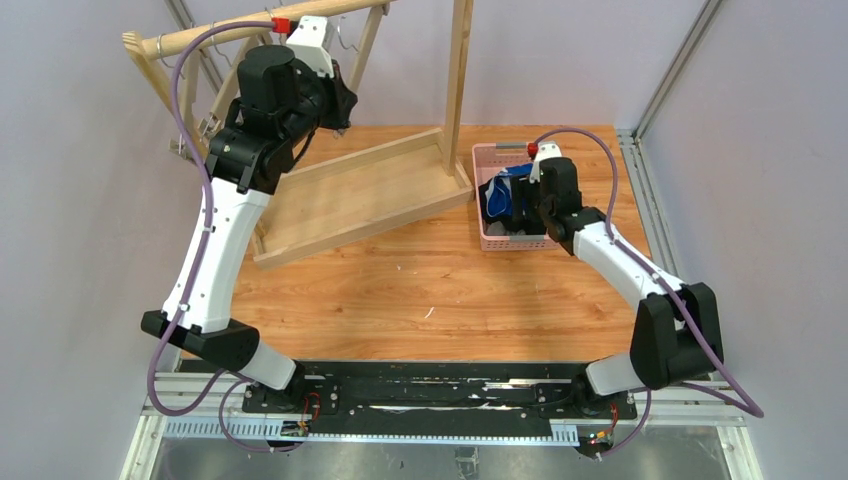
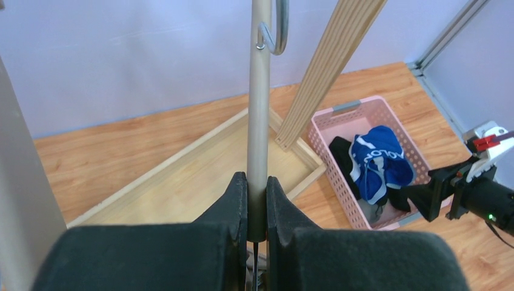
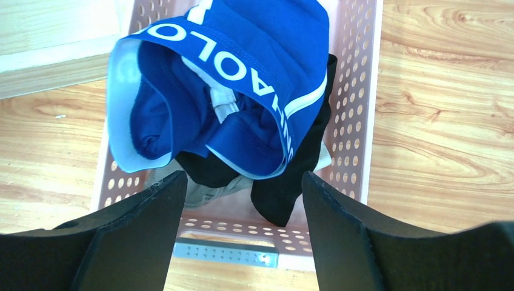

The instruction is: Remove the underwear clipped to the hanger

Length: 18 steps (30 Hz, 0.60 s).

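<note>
The hanger's grey metal bar (image 2: 259, 115) runs upright between my left gripper's (image 2: 257, 197) black jaws, which are shut on it; a wire hook (image 2: 277, 33) sits at its upper end. From above, that gripper (image 1: 338, 100) is up by the wooden rack's top rail. The bright blue underwear (image 3: 242, 73) with white lettering lies on top in the pink basket (image 3: 359, 91), over a black garment (image 3: 291, 182) and a grey one (image 3: 203, 193). My right gripper (image 3: 242, 177) hangs open just above the pile, holding nothing.
A wooden drying rack with a tray base (image 1: 370, 195) and an upright post (image 1: 458, 70) stands at the back left. The pink basket (image 1: 484, 160) sits right of the tray. Metal frame rails (image 1: 640, 190) border the table's right side.
</note>
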Available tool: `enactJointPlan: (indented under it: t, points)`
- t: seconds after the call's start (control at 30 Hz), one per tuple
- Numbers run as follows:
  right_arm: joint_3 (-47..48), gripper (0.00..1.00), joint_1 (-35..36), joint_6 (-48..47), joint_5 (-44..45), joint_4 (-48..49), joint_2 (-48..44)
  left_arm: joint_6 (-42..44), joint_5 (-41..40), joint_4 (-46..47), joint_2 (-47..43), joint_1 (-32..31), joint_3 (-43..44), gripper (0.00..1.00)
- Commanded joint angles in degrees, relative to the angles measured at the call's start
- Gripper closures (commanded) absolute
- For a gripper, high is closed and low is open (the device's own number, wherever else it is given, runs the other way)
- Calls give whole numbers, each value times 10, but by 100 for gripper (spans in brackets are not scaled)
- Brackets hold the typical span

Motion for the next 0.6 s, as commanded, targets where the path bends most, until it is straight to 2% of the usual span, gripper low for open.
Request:
enactJointPlan:
  t: [0.0, 0.23, 0.57]
  points:
    - [-11, 29, 17, 8, 14, 11, -37, -20, 7, 65, -20, 3, 5, 100]
    - [-7, 28, 27, 3, 8, -2, -47, -42, -22, 100, -14, 3, 3, 100]
    - [-21, 27, 45, -5, 5, -2, -57, -50, -47, 113, 35, 3, 44, 100]
